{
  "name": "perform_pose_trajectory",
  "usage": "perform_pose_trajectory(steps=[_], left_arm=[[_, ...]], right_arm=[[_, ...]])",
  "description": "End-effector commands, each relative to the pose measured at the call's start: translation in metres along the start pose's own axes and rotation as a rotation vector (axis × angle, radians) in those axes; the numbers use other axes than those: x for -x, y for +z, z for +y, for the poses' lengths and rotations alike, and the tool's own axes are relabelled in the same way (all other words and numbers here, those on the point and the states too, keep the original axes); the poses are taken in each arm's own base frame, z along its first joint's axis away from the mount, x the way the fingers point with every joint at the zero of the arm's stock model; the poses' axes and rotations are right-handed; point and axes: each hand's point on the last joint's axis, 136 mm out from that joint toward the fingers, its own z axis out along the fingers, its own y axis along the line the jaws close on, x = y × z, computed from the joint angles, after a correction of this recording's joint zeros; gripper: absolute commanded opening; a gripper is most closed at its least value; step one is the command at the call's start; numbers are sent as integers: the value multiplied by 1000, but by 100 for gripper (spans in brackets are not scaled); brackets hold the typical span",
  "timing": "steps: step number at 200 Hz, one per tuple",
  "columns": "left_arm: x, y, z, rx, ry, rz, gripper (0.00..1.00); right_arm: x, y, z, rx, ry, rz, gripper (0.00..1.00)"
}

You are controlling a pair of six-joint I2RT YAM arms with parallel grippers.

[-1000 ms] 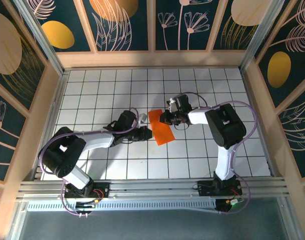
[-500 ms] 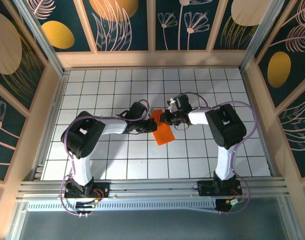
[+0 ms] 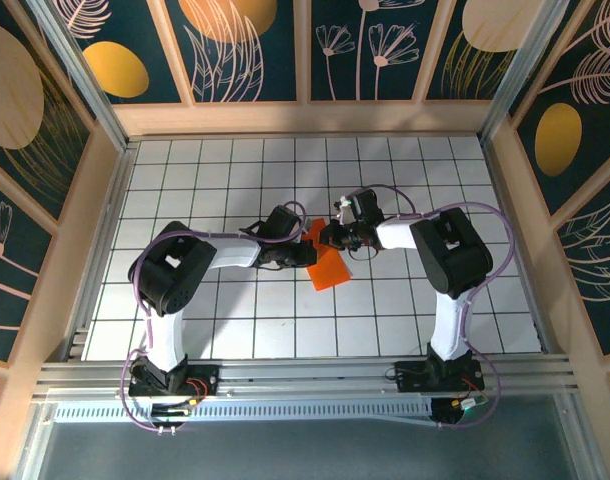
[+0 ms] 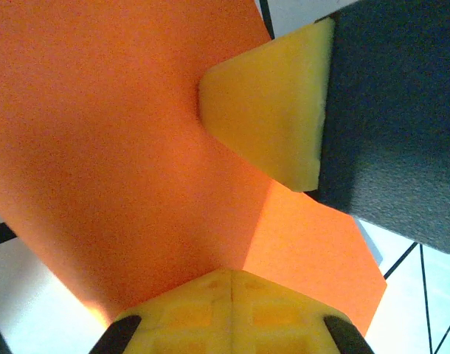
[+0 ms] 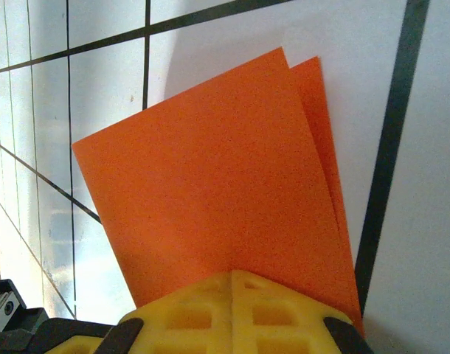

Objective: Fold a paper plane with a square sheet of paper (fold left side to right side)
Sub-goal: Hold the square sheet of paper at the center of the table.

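The square sheet of paper (image 3: 330,270) is bright orange and lies folded in half as a flat rectangle, not a paper plane, on the middle of the white grid table. Its two layers show slightly offset along one edge in the right wrist view (image 5: 217,184). My left gripper (image 3: 307,251) is shut, tips resting on the sheet's left part (image 4: 122,147). My right gripper (image 3: 331,238) is also shut, its tips (image 5: 232,276) down on the sheet's far end. One of the right gripper's yellow fingertips (image 4: 273,110) shows in the left wrist view, on the paper just beyond my left fingertips (image 4: 231,274).
The white table with black grid lines (image 3: 235,170) is walled by wooden panels (image 3: 305,118) at the back and both sides. An aluminium rail (image 3: 305,375) runs along the near edge by the arm bases. Both forearms meet over the centre tiles.
The left arm has swung in from the left and its shut gripper has come onto the sheet's left part. The right gripper and the paper have stayed in place.
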Motion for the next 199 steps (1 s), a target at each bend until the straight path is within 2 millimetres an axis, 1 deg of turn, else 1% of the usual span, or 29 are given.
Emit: perform_pose_trajectory(steps=[1, 16, 34, 53, 66, 83, 99, 120, 141, 172, 199], left_arm=[[-22, 13, 23, 83, -5, 64, 0], [-23, 13, 24, 87, -6, 65, 0], [-24, 12, 24, 89, -7, 63, 0], [-23, 12, 23, 87, -9, 60, 0], [-22, 11, 22, 85, -7, 56, 0], [-20, 9, 20, 82, -7, 49, 0], [-19, 8, 19, 79, -7, 46, 0], [-17, 7, 16, 72, -6, 39, 0], [-15, 6, 14, 65, -5, 31, 0], [-9, 4, 2, 19, -8, 15, 0], [3, -3, -12, -32, -12, -16, 0]], right_arm=[[-8, -3, -3, -48, 24, 29, 0], [4, -12, 8, -35, 1, -13, 0], [13, -26, 17, -30, -18, -55, 0], [10, -37, 22, -28, -28, -62, 0], [1, -43, 20, -35, -25, -49, 0], [-16, -50, 18, -44, -15, -30, 0], [-32, -52, 17, -39, 0, -9, 0], [-52, -46, 15, -28, 23, 38, 0], [-68, -37, 12, -35, 31, 78, 0], [-79, -30, -3, -73, 51, 102, 0], [-87, -28, -17, -120, 56, 121, 0]])
